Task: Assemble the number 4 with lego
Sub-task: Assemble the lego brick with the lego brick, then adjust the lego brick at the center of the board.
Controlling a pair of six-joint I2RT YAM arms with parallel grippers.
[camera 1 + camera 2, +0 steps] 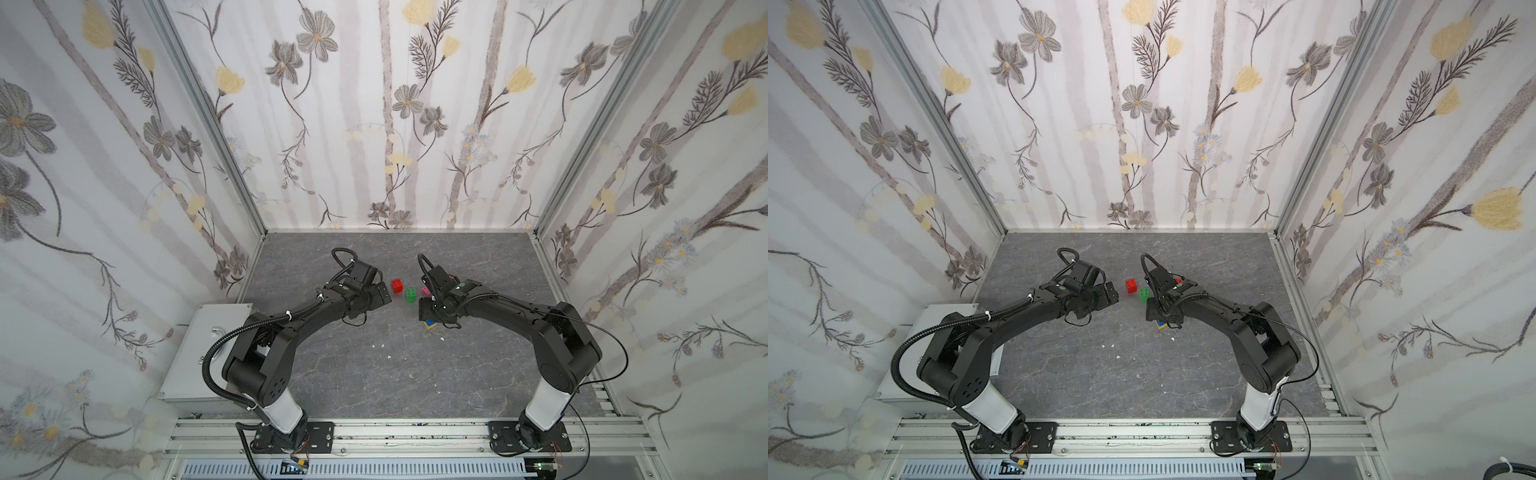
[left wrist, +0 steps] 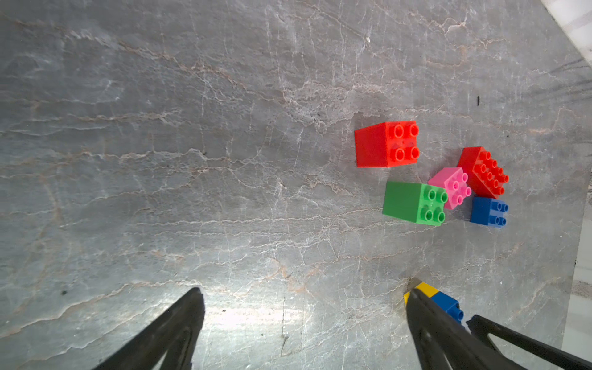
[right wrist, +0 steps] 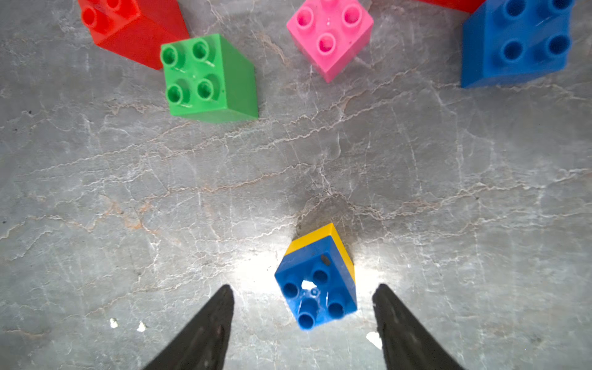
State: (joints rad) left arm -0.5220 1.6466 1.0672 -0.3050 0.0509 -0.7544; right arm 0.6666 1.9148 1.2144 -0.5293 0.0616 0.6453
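Between the open right jaws stands the blue-on-yellow stack (image 3: 315, 282), which a skewed retreat could topple; left jaws gape empty.

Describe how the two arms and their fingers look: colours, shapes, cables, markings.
The left arm and right arm are black with rounded joint housings and a white lowest link each. Each wrist bears a green dot. A ribbed black conduit runs along the left arm; a thin black cable loops off the right. The fingers are dark and taper to points.
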